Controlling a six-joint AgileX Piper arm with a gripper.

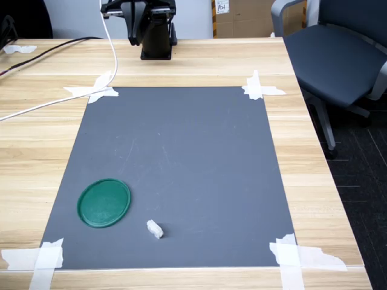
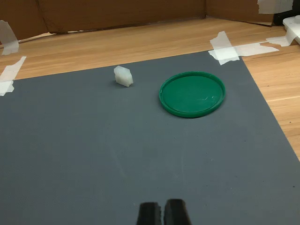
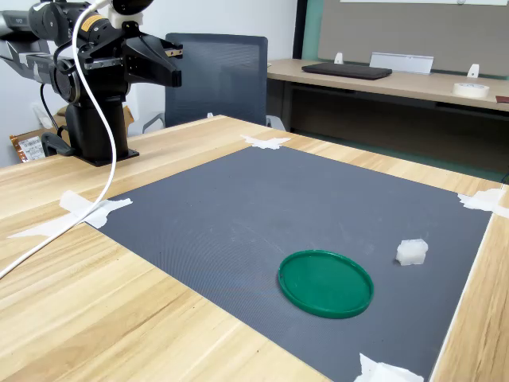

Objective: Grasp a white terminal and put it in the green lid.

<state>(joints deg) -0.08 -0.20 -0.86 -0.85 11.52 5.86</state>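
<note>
A small white terminal (image 1: 155, 229) (image 2: 123, 76) (image 3: 412, 251) lies on the grey mat, close beside the green lid (image 1: 104, 202) (image 2: 192, 93) (image 3: 325, 282) but not touching it. The lid is flat on the mat and holds nothing. My gripper (image 2: 163, 213) is far from both, pulled back near the arm's base (image 1: 156, 36) at the far end of the table. In the wrist view its two black fingertips stand almost together with nothing between them. The second exterior view shows the gripper (image 3: 173, 68) raised well above the table.
The grey mat (image 1: 181, 151) is taped to the wooden table at its corners (image 1: 260, 89). A white cable (image 1: 54, 103) runs from the arm across the table in the first exterior view's left. An office chair (image 1: 338, 54) stands beside the table.
</note>
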